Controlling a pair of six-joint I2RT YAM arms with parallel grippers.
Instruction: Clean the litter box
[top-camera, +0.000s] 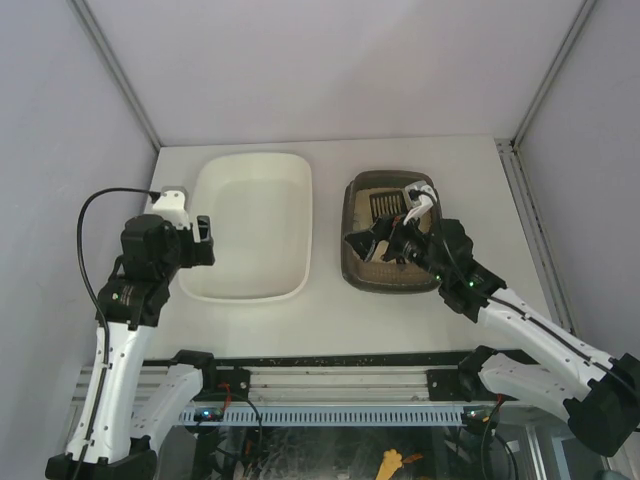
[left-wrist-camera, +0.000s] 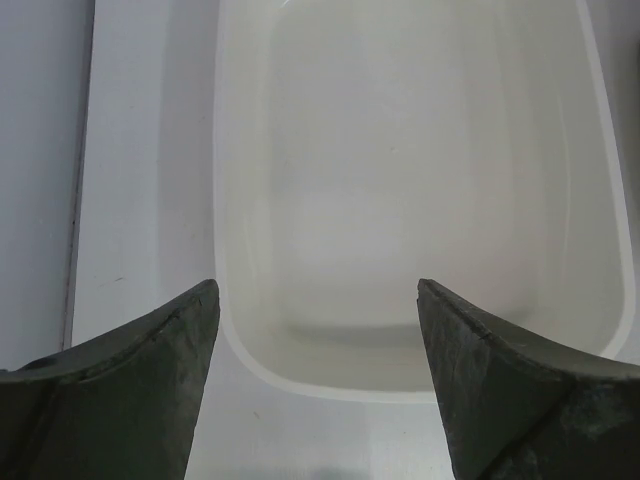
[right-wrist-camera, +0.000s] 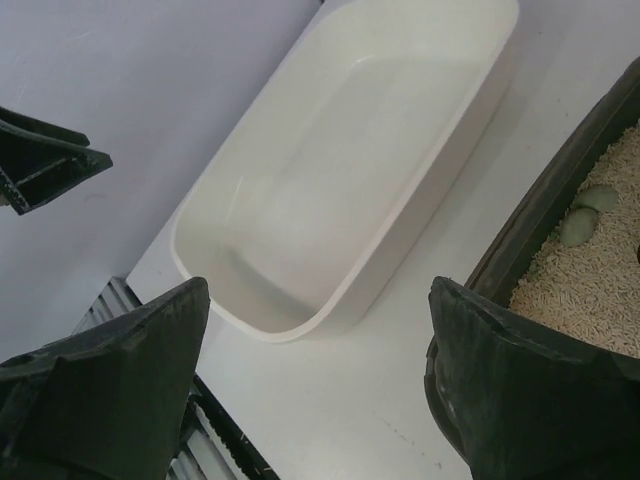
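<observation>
**Left of the top frame.** The left gripper (top-camera: 204, 241) hangs at the left rim of the cream tub (top-camera: 255, 225). In its wrist view the fingers (left-wrist-camera: 150, 380) stand wide apart with nothing between them. The tub's near rim lies just ahead of them. This arm appears to have no part in the present step, so it should hold off the tub.

**Centre to right of the top frame.** The litter box (top-camera: 350, 232) sits right of centre, beside the tub, with a strip of bare table (top-camera: 328, 290) between them. A black slotted scoop (top-camera: 384, 205) lies on the litter (right-wrist-camera: 600, 275) at the box's upper end. The right gripper (top-camera: 380, 246) hovers over the lower half of the box. In its wrist view the jaws are spread and empty, and the box's dark wall shows at the right edge. Two grey-green lumps (right-wrist-camera: 588, 212) rest on the litter just inside that wall.

**Procedure (judged).** The step in hand is probably taking up the scoop.
1. Move the right gripper right, toward the handle in the lower half of the box, staying above its rim.
2. Align the jaws across the scoop's handle. The handle cannot be made out clearly here, so confirm it first.
3. Descend only as far as the handle and avoid ploughing into the litter.
4. Close firmly, since a loose hold would let the scoop twist under load.
</observation>
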